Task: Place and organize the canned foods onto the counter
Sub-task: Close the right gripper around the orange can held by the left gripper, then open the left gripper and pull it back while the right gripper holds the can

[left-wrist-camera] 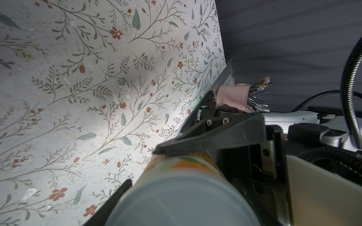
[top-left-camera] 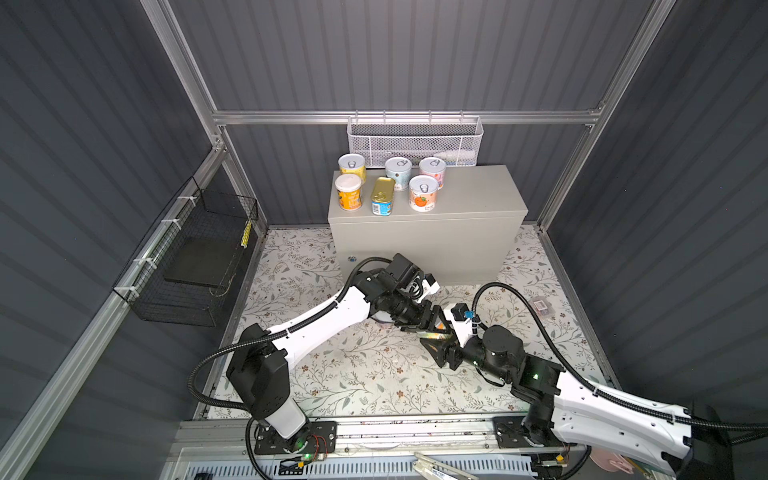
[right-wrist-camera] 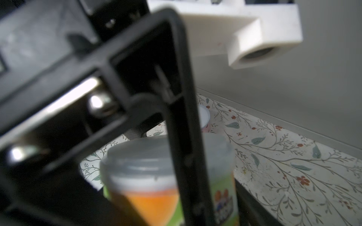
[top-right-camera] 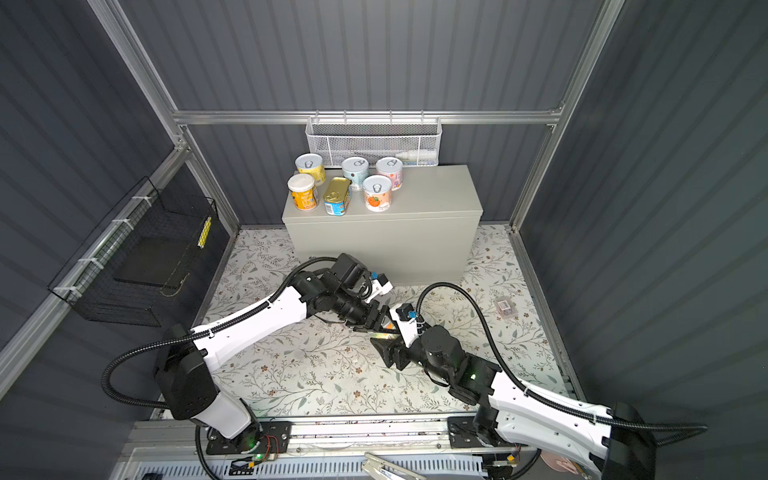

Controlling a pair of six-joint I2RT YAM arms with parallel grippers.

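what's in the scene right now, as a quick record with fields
held: orange can, between the left gripper fingers
right gripper: at the same can, grip unclear
counter: five round cans and a gold tin on top
mat: pink can with a white lid, near the counter front, not yet placed

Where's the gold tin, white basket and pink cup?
gold tin [top-left-camera: 383,188]: a top view, its gold lid.
white basket [top-left-camera: 399,137]: a top view, its front mesh wall.
pink cup [left-wrist-camera: 233,95]: left wrist view, its side.
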